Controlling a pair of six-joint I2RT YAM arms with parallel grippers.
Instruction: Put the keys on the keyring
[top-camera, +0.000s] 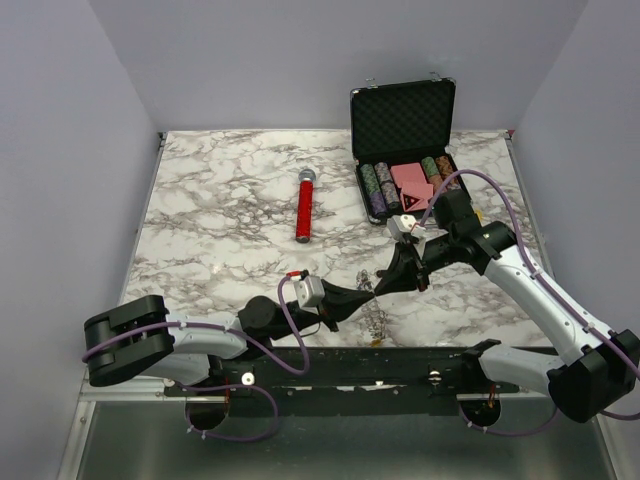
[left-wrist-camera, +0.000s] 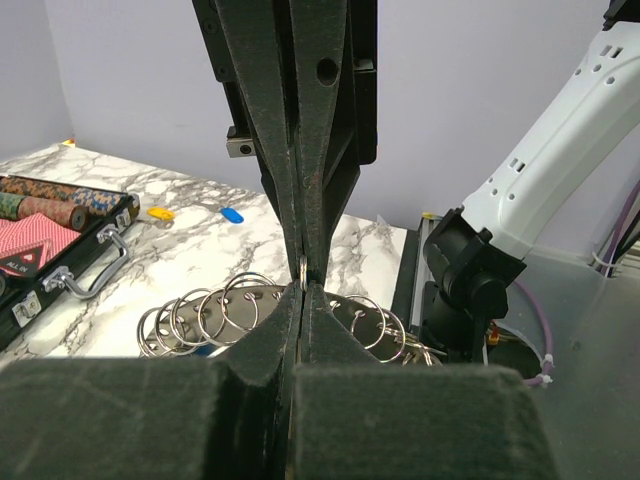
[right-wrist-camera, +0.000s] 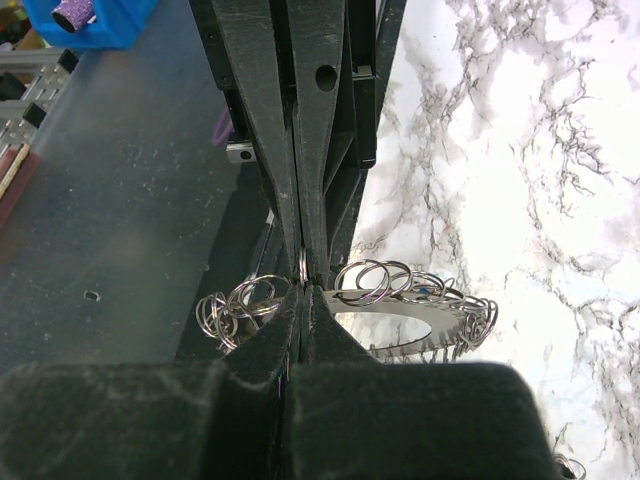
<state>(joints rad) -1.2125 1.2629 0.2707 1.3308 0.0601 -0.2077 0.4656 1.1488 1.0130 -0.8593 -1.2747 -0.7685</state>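
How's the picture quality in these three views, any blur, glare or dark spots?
Top external: even, soft light, weak shadows, the keyring too small to resolve. Left wrist: the left gripper is dark, blurred nearest the lens; the rings are sharp. Right wrist: the right gripper likewise blurred low down, marble table bright, glints on the rings.

Stretched low from 8 o'clock with the left arm (top-camera: 200, 340), left gripper (top-camera: 368, 291) pointing to 3 o'clock, jaws pressed together. Bent in from 4 o'clock with the right arm (top-camera: 530, 285), right gripper (top-camera: 382, 282) pointing to 8 o'clock, also closed. Meeting tip to tip.
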